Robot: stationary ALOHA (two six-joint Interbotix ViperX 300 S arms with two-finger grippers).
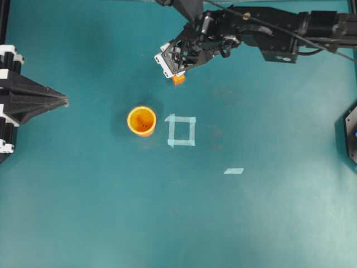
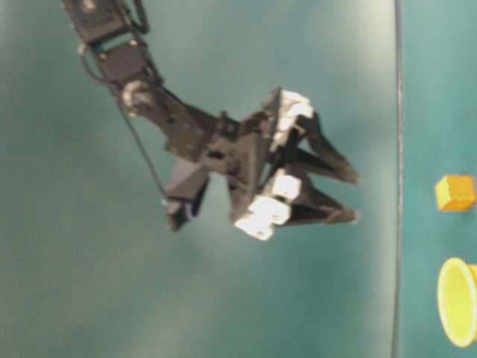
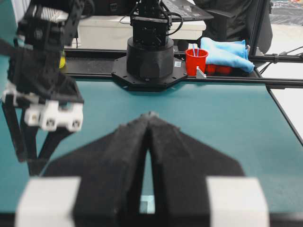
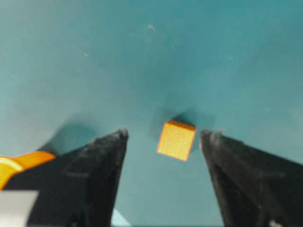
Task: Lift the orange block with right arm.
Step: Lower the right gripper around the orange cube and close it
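Nearest the left wrist camera, the left gripper (image 3: pixel 149 124) fills the foreground with its two black fingers pressed together at the tip, holding nothing. Past it lies the teal table (image 3: pixel 227 118), and beyond that one black arm base (image 3: pixel 150 59), one red cup (image 3: pixel 196 60) and one blue cloth (image 3: pixel 225 51) on the far edge; only this view shows those three.

From the right wrist camera, the right gripper (image 4: pixel 163 137) has its two fingers spread wide, and the single orange block (image 4: pixel 176 140) sits on the table between them, closer to the right-hand finger, touching neither as far as can be told. A sliver of the yellow-orange cup (image 4: pixel 19 165) shows at the lower left.

Overhead, taking the cup (image 1: pixel 141 120) as landmark: there is one cup, standing upright and open-mouthed. Just right of it is one taped square (image 1: pixel 182 130), and farther right and lower, one loose strip of tape (image 1: pixel 234 171). The block (image 1: pixel 178 79) lies above and right of the cup, well apart from it, partly covered by the right gripper (image 1: pixel 174 71), which reaches in from the upper right on the right arm (image 1: pixel 268 30). The left gripper (image 1: pixel 56 101) rests far to the cup's left.

Only the table-level view shows the block (image 2: pixel 455 192) and cup (image 2: pixel 457 300) side by side at its right edge, with the right gripper (image 2: pixel 356 198) gaping toward them.
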